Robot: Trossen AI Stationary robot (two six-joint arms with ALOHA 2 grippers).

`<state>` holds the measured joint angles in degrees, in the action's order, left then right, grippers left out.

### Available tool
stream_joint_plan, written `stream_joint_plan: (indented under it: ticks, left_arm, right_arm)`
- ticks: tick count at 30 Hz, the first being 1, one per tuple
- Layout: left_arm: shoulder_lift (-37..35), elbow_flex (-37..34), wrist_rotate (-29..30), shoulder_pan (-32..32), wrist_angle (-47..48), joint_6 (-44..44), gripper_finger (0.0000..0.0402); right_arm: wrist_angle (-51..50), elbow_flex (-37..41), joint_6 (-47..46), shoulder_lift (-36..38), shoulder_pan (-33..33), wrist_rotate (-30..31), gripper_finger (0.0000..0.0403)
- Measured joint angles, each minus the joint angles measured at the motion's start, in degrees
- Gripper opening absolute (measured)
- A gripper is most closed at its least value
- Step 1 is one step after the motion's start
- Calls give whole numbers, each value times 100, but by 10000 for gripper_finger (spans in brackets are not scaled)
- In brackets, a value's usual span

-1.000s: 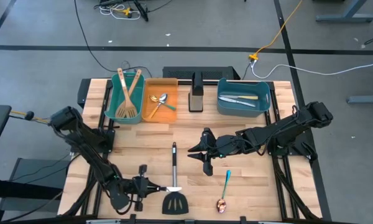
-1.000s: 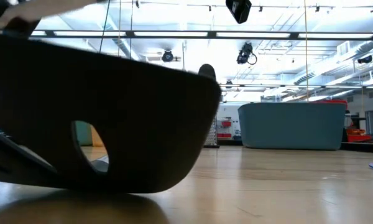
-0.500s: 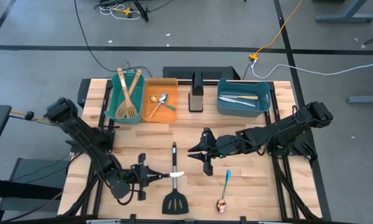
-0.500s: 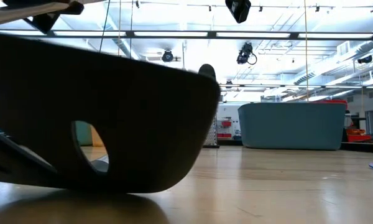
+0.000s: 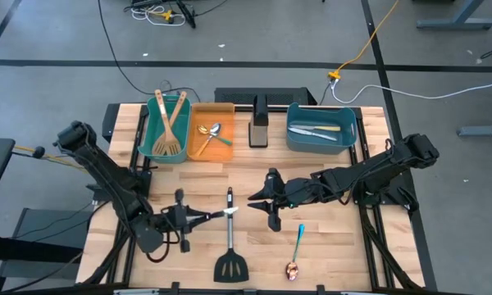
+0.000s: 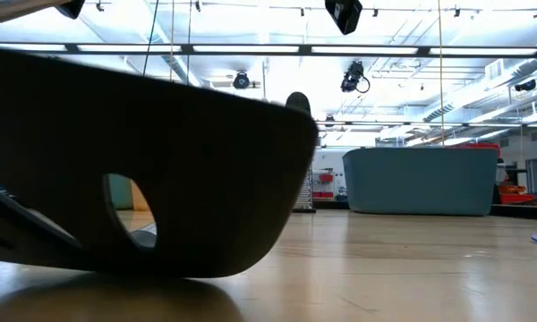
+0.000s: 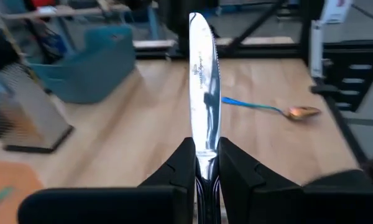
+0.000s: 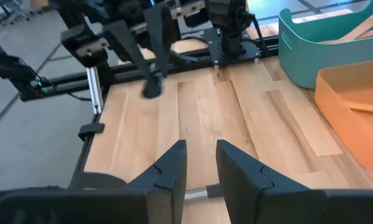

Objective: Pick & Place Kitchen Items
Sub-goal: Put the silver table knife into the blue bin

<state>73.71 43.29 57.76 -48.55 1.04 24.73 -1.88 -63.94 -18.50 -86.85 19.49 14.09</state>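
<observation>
1. Gripping a silver knife (image 7: pixel 204 81), the left gripper (image 5: pixel 203 216) is clenched on its handle above the table (image 5: pixel 344 254), beside the black slotted turner (image 5: pixel 230 246).
2. Right gripper (image 5: pixel 258 199) hovers mid-table, fingers (image 8: pixel 168 174) parted, holding nothing.
3. Blue-handled spoon (image 5: pixel 297 246) lies near the front edge.

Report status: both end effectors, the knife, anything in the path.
Left end effector shut on silver knife, raised over the table. Right end effector open, empty, hovering mid-table. Black turner lies below the knife; blue-handled spoon beyond it.
</observation>
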Motion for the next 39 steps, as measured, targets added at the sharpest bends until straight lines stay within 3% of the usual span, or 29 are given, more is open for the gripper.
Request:
stream_joint_plan:
  ticks: [6,19,24,33,39]
  left_arm:
    - [-35,0,650,136,-153,-457,50]
    - [-35,2,1313,567,-1776,-2394,50]
    - [-35,2,1350,716,-2318,-2986,50]
    - [-33,2,1363,1029,-2446,-3189,50]
    - [-33,2,1361,1112,-2443,-3206,50]
  right_arm:
    - [464,-2,78,0,0,2,97]
    - [1266,-2,418,0,-27,393,97]
    - [1466,-4,437,0,-70,873,98]
    - [2266,-7,555,-299,-201,745,98]
    - [2683,-7,569,-575,-330,742,122]
